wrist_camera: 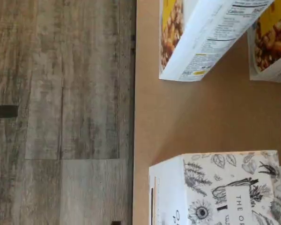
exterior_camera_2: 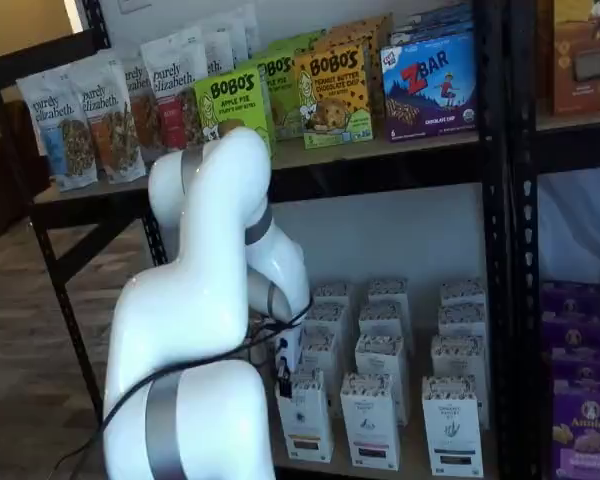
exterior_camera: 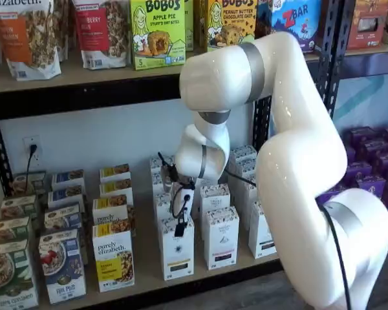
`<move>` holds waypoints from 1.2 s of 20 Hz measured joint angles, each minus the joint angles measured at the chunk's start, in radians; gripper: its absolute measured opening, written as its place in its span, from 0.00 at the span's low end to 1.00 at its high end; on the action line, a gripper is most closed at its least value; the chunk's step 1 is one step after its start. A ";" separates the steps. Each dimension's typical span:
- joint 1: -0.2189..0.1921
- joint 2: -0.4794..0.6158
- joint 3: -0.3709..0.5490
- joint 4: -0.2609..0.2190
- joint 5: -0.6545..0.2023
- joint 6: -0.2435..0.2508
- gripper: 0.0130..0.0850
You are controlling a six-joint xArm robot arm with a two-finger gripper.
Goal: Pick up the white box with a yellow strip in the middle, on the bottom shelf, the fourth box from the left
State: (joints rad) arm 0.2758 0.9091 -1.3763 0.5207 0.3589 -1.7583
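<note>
The white box (exterior_camera: 178, 253) stands in the front row of the bottom shelf (exterior_camera: 145, 272), with a speckled top and a small dark label near its base. It also shows in a shelf view (exterior_camera_2: 307, 420). My gripper (exterior_camera: 180, 226) hangs right at the top front edge of this box, its black fingers seen side-on with a cable beside them, so no gap or grip is readable. It shows faintly in a shelf view (exterior_camera_2: 285, 378) too. In the wrist view the box's botanical-patterned top (wrist_camera: 225, 192) sits on the tan board (wrist_camera: 178, 122).
A purely elizabeth box (exterior_camera: 113, 258) stands close on the left, and another white box (exterior_camera: 221, 237) close on the right, with more rows behind. The upper shelf (exterior_camera: 84, 77) overhangs. Purple boxes (exterior_camera: 375, 174) fill the right bay. Wood floor (wrist_camera: 61, 112) lies beyond the shelf edge.
</note>
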 joint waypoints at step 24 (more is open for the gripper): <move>-0.032 0.126 -0.159 -0.152 0.048 0.111 1.00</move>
State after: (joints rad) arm 0.2433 1.0354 -1.5350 0.3684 0.4067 -1.6472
